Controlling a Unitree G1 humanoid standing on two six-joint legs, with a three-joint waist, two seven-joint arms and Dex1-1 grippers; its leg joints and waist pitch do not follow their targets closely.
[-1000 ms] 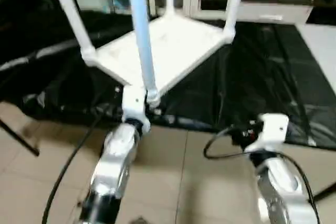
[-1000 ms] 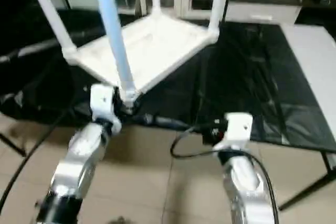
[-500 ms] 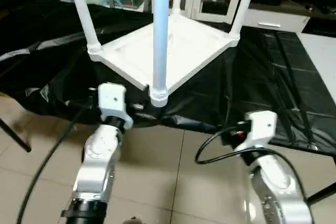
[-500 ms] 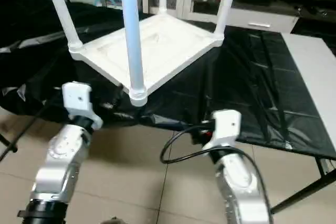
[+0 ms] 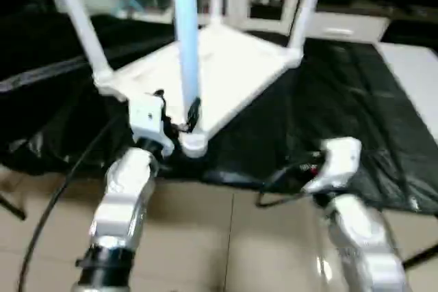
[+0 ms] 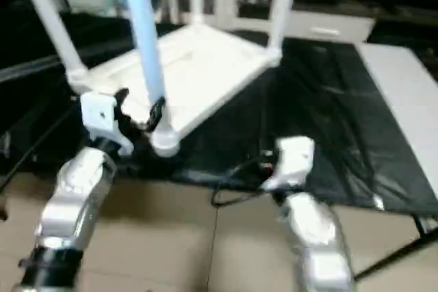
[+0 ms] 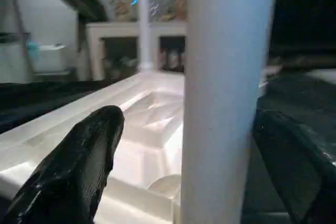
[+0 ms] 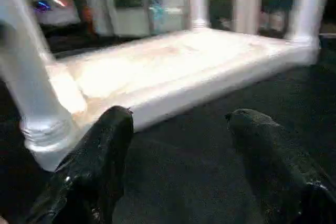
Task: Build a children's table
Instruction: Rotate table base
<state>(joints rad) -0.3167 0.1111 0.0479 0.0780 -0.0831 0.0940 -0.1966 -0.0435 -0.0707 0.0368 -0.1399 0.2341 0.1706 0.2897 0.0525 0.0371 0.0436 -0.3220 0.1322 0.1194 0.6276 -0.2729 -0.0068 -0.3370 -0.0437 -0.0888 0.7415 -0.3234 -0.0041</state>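
Four white legs stand upright from the corner sockets of the tabletop [image 5: 226, 73], which lies underside up on the black-covered work surface [image 5: 342, 114]; no writing is legible anywhere. At the tabletop's nearest corner, the left gripper [image 5: 176, 111] straddles the near leg [image 5: 186, 52], fingers spread. Nearby, the right gripper [image 8: 178, 166] hangs open, empty.

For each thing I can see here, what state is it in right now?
Tabletop: upside down on the black cover, underside up.
Nearest leg: standing in its corner socket, between the left pincer's fingers.
Other three legs: standing in their sockets.
Left pincer: open around the nearest leg.
Right pincer: open, empty.
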